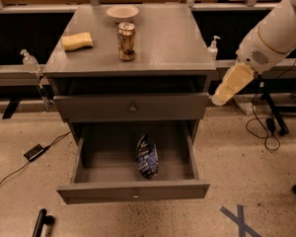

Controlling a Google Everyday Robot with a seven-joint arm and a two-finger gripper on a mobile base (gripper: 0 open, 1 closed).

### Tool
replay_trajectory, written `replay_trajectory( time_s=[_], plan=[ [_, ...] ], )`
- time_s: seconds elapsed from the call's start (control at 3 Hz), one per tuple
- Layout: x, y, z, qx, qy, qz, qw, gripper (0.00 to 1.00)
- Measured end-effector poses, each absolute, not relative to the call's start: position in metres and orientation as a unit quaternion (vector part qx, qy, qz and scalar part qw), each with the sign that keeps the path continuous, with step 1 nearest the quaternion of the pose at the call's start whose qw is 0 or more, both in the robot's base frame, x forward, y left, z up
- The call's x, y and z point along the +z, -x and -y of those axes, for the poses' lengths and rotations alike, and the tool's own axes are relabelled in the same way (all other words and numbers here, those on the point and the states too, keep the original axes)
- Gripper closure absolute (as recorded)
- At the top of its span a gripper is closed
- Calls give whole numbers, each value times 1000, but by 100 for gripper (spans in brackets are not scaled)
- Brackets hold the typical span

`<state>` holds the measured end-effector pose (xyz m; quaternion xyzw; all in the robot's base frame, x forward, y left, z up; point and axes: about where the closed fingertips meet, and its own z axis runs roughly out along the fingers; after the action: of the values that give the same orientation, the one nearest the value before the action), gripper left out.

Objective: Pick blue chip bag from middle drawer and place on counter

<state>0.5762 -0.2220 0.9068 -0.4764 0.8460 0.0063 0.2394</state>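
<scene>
The blue chip bag [147, 156] lies on the floor of the pulled-out middle drawer [133, 194], near its centre. The gripper [222, 95] hangs beyond the counter's [163, 38] right edge, beside the front corner; whether it is spread cannot be told.

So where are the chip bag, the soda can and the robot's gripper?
chip bag [147, 157]: camera view, middle of the bag.
soda can [127, 41]: camera view, middle of its side.
gripper [219, 98]: camera view, its tip, just right of the top drawer [98, 107].

Arm [272, 37] at right — gripper [220, 98] angled down-left.
</scene>
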Motion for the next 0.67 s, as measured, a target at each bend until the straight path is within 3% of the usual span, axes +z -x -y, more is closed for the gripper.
replay_trajectory(
  time_s=[0.33,0.67],
  plan=[
    [891,-579,199,71,478,-843,238,0],
    [834,-577,138,161,440,-847,251,0]
  ],
)
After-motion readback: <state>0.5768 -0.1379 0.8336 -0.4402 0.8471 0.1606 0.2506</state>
